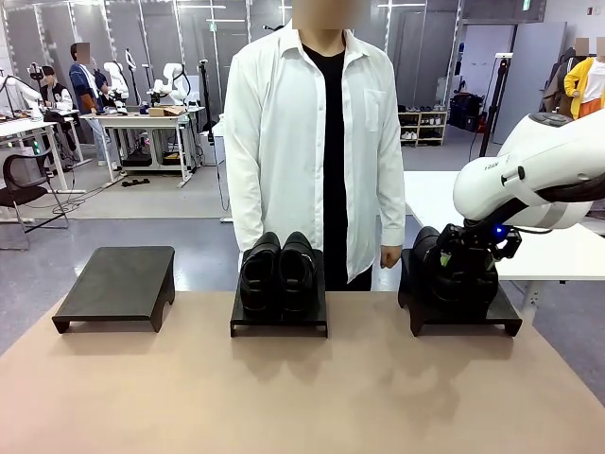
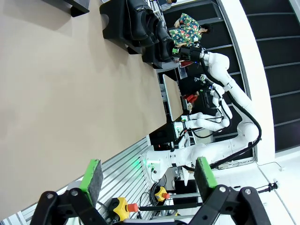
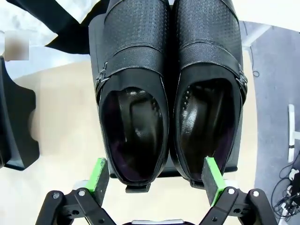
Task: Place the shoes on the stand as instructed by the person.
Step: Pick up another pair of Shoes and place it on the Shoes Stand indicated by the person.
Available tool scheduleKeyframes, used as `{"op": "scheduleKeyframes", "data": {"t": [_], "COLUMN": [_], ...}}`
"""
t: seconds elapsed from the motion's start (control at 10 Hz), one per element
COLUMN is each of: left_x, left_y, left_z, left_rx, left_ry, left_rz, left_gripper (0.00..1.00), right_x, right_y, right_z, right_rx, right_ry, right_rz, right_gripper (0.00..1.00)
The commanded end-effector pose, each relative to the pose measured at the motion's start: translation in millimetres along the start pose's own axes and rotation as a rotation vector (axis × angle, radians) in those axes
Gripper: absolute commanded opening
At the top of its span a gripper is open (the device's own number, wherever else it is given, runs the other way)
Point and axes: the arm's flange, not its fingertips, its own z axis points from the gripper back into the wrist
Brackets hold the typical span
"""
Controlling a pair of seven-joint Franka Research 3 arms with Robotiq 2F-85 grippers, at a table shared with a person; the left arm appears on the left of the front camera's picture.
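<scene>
I'm holding the right gripper [image 3: 157,180] spread wide just behind the heels of the low shoes [image 3: 171,89] | pair sitting side by side on the right stand [image 1: 463,312] | left gripper [image 2: 150,176] idling apart over the surface [image 2: 70,103].

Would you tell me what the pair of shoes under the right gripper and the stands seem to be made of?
The shoes look like black leather or imitation leather, semi-gloss: perforated toes, a smooth strap with a small metal buckle, soft highlights. The stands look like matte black plastic or painted board, judging by flat, dull surfaces and rounded edges; which one is unclear.
</scene>
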Motion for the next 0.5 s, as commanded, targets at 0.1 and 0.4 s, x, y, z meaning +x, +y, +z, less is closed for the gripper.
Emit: {"op": "scheduleKeyframes", "data": {"t": [0.1, 0.4], "left_x": [2.7, 2.7], "left_y": [-2.3, -2.3], "left_z": [2.1, 2.1], "left_rx": [-0.018, -0.018], "left_ry": [-0.008, -0.008], "left_rz": [-0.018, -0.018], "left_gripper": [1.0, 1.0], "right_x": [0.1, 0.1], "right_y": [1.5, 1.5], "right_z": [0.5, 0.5], "right_rx": [0.001, 0.001], "right_ry": [-0.001, -0.001], "right_rz": [0.001, 0.001], "right_gripper": [1.0, 1.0]}}
